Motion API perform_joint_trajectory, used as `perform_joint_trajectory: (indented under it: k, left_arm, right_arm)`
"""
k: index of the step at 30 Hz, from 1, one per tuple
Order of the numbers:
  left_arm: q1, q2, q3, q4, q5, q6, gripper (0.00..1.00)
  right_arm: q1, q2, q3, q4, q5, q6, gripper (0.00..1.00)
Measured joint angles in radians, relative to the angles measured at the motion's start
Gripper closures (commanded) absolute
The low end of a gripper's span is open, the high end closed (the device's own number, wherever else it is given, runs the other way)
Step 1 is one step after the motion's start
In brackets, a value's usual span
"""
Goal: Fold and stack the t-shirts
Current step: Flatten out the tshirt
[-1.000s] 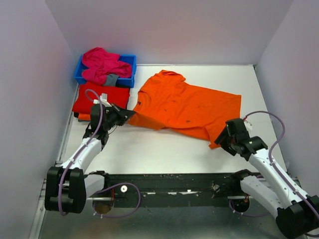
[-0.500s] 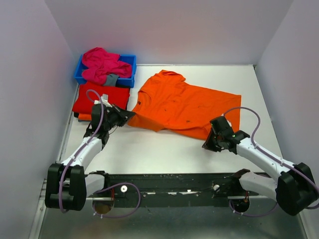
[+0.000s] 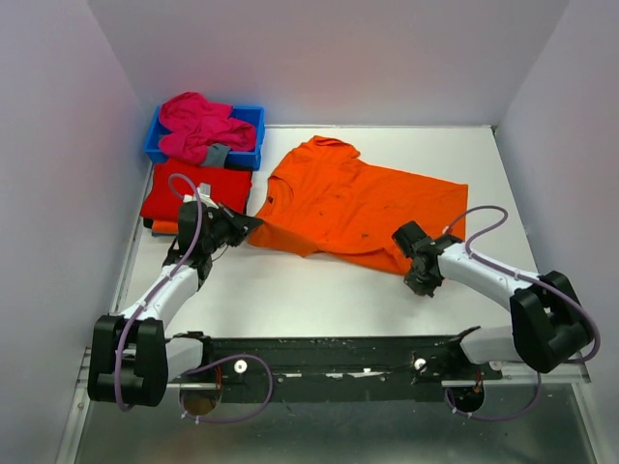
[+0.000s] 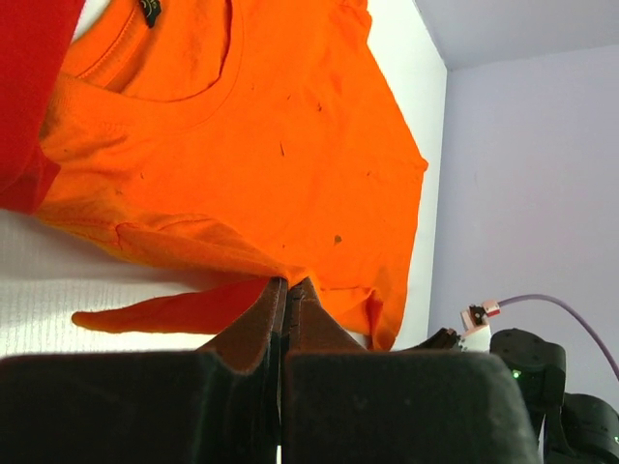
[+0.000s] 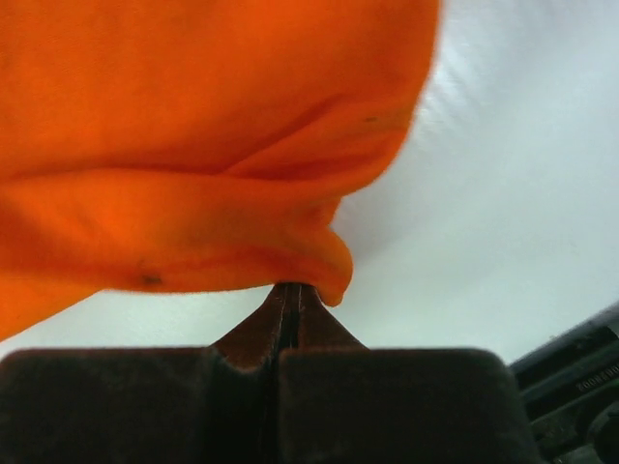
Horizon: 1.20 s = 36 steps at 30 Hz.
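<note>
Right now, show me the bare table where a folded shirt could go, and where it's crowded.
Free: the white strip between the orange t-shirt and the black base rail; also the far right corner behind that shirt. Crowded: far left, with the blue bin and red t-shirt.

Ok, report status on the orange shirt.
Left pincer shut on sleeve of orange t-shirt. Right pincer shut on its near hem. Shirt spread unfolded, nothing on it.
</note>
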Motion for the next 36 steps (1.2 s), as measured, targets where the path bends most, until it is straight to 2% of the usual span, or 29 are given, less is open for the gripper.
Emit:
perform_joint_trajectory:
  k: [12, 13, 14, 16, 17, 18, 26, 36]
  left_arm:
    - [0.032, -0.021, 0.001, -0.024, -0.02, 0.004, 1.0]
    - [0.034, -0.027, 0.001, -0.025, -0.021, 0.005, 1.0]
    - [0.034, -0.035, 0.001, -0.027, -0.021, 0.006, 1.0]
    - [0.034, -0.048, 0.0, -0.031, -0.022, 0.009, 1.0]
    - [0.034, -0.052, -0.001, -0.031, -0.022, 0.011, 1.0]
    - [0.034, -0.055, -0.003, -0.032, -0.022, 0.011, 1.0]
    - [0.035, -0.055, -0.019, -0.032, -0.022, 0.011, 1.0]
    - [0.035, -0.055, -0.018, -0.032, -0.022, 0.011, 1.0]
  right_arm:
    - [-0.063, -0.177, -0.009, -0.209, 0.166, 0.142, 0.98]
    - [-0.063, -0.198, -0.009, -0.221, 0.175, 0.143, 0.92]
    - [-0.063, -0.212, -0.009, -0.227, 0.18, 0.143, 0.83]
    - [-0.063, -0.248, -0.009, -0.234, 0.185, 0.128, 0.45]
    - [-0.064, -0.264, -0.009, -0.231, 0.182, 0.113, 0.38]
    - [-0.064, -0.28, -0.009, -0.224, 0.173, 0.092, 0.37]
    - [-0.065, -0.434, -0.106, -0.036, 0.009, -0.093, 0.38]
    - [-0.053, -0.275, -0.139, 0.103, -0.099, -0.153, 0.51]
